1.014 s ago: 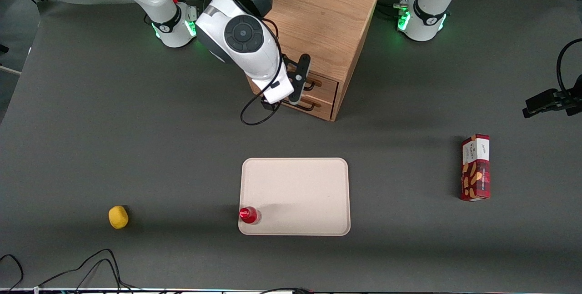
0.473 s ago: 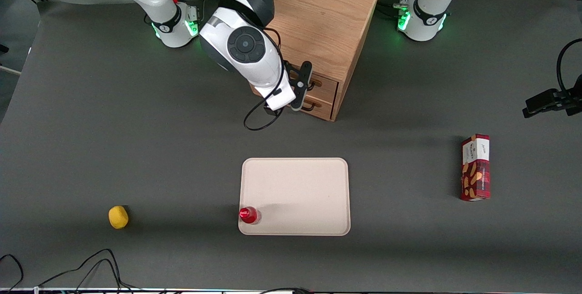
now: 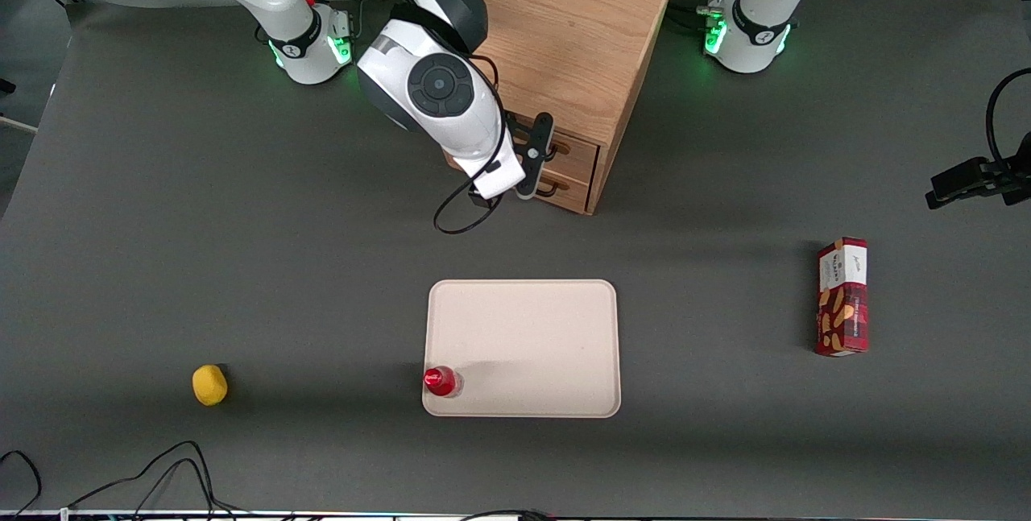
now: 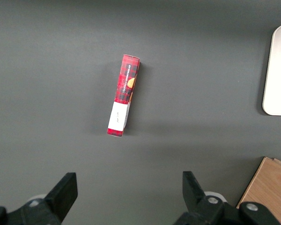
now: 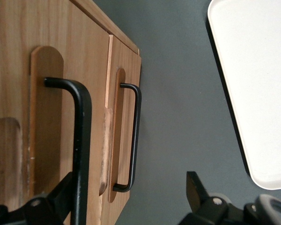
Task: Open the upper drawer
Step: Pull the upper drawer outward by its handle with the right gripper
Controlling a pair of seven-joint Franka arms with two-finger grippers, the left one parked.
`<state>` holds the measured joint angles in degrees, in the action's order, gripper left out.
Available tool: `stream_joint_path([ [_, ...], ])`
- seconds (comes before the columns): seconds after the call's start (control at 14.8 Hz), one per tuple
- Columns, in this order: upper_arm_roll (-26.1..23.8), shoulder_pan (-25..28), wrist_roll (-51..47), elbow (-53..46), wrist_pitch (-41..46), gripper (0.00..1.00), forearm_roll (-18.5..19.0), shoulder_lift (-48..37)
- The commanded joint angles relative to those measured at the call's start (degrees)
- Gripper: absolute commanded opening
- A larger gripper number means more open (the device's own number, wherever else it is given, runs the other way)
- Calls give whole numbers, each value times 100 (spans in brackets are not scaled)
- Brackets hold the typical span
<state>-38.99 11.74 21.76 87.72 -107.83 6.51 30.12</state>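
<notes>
The light oak cabinet (image 3: 564, 30) stands at the back of the table with its two drawers facing the front camera. The upper drawer (image 3: 578, 149) looks shut, with its black wire handle (image 3: 554, 149) above the like bottom drawer (image 3: 570, 189). My right gripper (image 3: 534, 155) is open and sits right in front of the drawer fronts at handle height. In the right wrist view the upper handle (image 5: 80, 140) runs just inside one finger (image 5: 61, 197), within the open gripper (image 5: 129, 187). The bottom handle (image 5: 135, 136) is farther off.
A beige tray (image 3: 523, 328) lies nearer the front camera than the cabinet, with a red-capped bottle (image 3: 440, 381) on its corner. A yellow fruit (image 3: 209, 385) lies toward the working arm's end. A red snack box (image 3: 842, 296) lies toward the parked arm's end. Cables lie along the front edge.
The right arm's wrist has shifted a little nearer the front camera and toward the cabinet. The open gripper has settled closer against the drawer handles. The drawers have not moved.
</notes>
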Motion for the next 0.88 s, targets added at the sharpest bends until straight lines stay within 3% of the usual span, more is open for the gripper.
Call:
stream_joint_path([
  [0.0,5,-49,170,-44,-90,100,333,152],
  [0.81,198,-155,346,-457,-142,100,298,407],
])
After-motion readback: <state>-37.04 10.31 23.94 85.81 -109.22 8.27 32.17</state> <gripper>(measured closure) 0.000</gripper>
